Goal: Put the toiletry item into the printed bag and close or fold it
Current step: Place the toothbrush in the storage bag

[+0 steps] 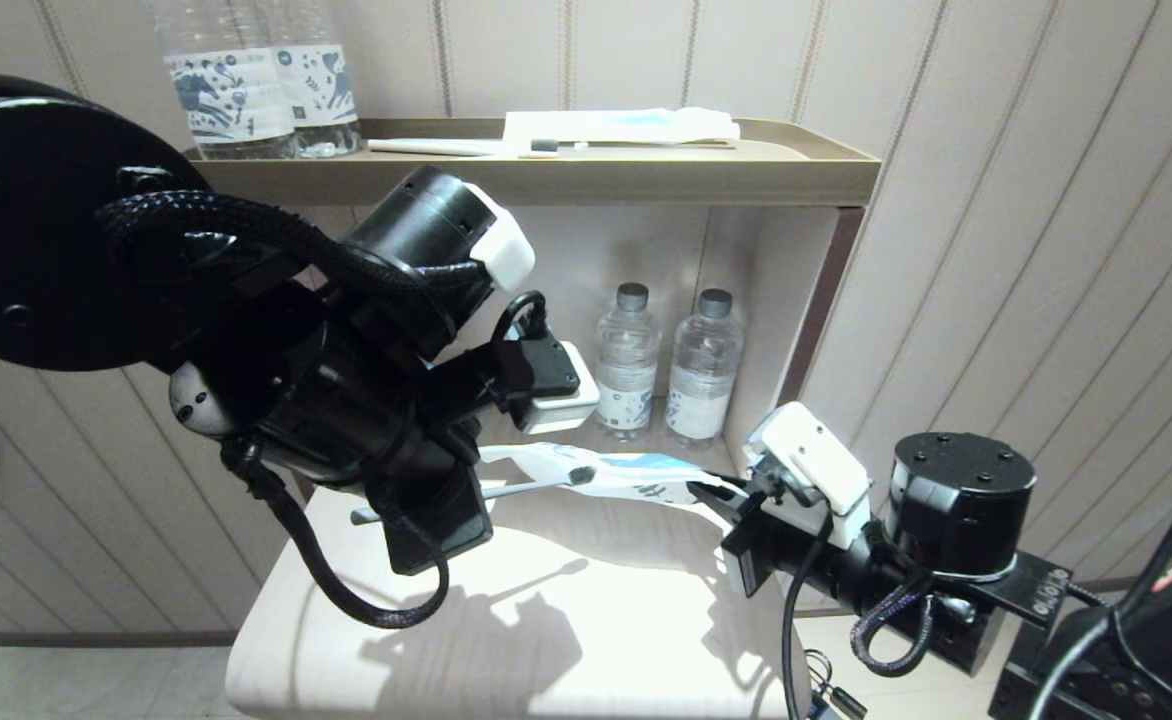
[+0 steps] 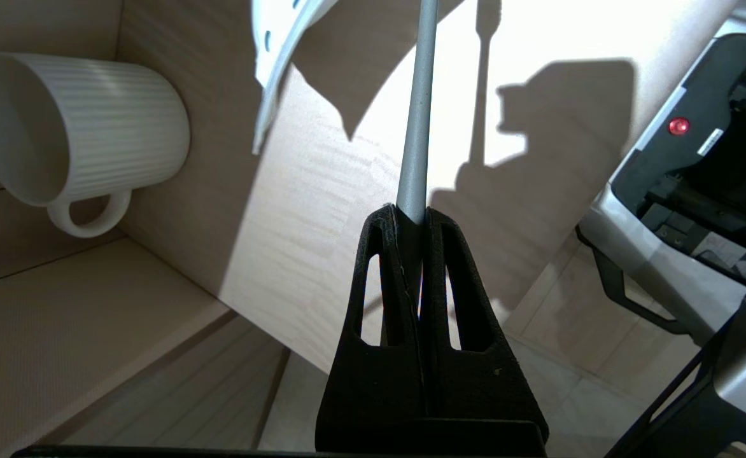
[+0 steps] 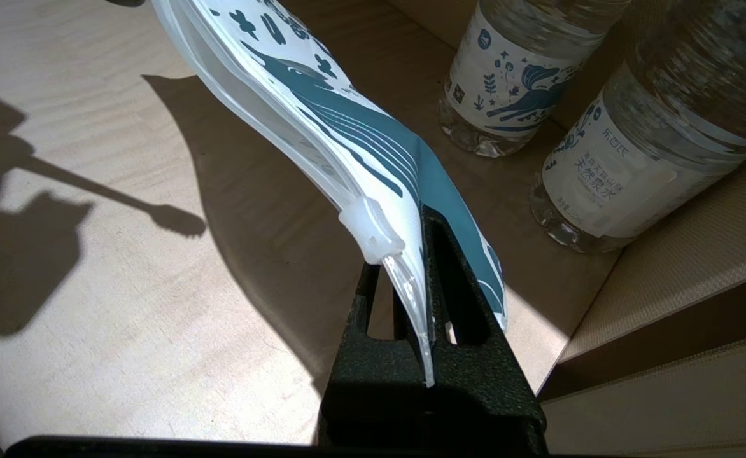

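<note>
Two arms worked above a pale wooden table (image 1: 546, 620) that stood under a tan shelf (image 1: 546, 180). On the left, the left gripper (image 2: 412, 219) hovered over the tabletop with its jaws clamped on the handle of the toothbrush (image 1: 531, 487), which it held level in the air, the bristled head pointing toward the printed bag (image 1: 636, 478) and lying at its near end; whether the head had gone inside could not be told. On the right, the right gripper (image 3: 421, 254) was pinched tight on the strip-seal edge of the bag, so the pouch hung off the table, stretched toward the brush, its teal leaf print facing the alcove. Behind the bag, two water bottles (image 1: 666, 365) stood side by side at the back of the alcove. A white ribbed mug (image 2: 74, 127) sat in the alcove beside the left arm. On the shelf top lay a white-and-blue packet (image 1: 621, 125) and a second toothbrush (image 1: 476, 147)
</note>
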Available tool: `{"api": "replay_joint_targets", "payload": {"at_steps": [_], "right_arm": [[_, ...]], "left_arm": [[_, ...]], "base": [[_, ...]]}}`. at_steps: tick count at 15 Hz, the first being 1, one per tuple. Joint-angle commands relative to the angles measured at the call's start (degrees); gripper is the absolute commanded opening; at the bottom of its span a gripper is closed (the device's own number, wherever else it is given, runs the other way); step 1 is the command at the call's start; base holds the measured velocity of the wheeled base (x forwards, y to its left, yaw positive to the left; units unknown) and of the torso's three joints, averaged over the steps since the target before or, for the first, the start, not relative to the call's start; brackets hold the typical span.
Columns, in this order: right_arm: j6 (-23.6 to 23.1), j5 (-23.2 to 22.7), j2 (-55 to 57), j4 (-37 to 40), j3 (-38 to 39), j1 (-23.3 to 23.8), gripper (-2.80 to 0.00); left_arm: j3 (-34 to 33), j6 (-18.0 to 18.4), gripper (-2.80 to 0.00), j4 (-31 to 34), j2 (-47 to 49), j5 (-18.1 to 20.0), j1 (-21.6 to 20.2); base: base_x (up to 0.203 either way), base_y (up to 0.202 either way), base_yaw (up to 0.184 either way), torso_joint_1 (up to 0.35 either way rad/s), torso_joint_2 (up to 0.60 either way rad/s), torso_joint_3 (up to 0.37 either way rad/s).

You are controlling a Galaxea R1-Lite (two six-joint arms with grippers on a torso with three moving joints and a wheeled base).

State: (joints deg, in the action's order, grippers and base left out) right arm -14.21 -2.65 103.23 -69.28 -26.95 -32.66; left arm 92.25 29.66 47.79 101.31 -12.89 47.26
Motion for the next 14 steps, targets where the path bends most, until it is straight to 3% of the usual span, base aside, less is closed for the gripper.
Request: {"api": "replay_joint_targets", "payload": {"at_steps": [1,11,14], "right_arm": [[-0.1,0.0,0.0,-0.4,0.1,-0.1,-2.8],[-0.1,-0.2,0.2,-0.4,0.1,0.0,-2.8],[0.0,-0.9,0.2,-0.4,0.1,0.0,-2.8]], "left_arm": [[0.7,0.2,-2.8,0.3,1.3,-0.1,-0.1],[3.5,1.1,-2.8,1.0,3.2,-0.1,-0.2],[6.0,1.2,-2.8,4.7,0.8,-0.2,-0.2]], "base": [[0.0,0.0,0.0,0.0,0.0,0.0],[0.0,0.0,0.0,0.0,0.0,0.0],[0.0,0.0,0.0,0.0,0.0,0.0]]}}
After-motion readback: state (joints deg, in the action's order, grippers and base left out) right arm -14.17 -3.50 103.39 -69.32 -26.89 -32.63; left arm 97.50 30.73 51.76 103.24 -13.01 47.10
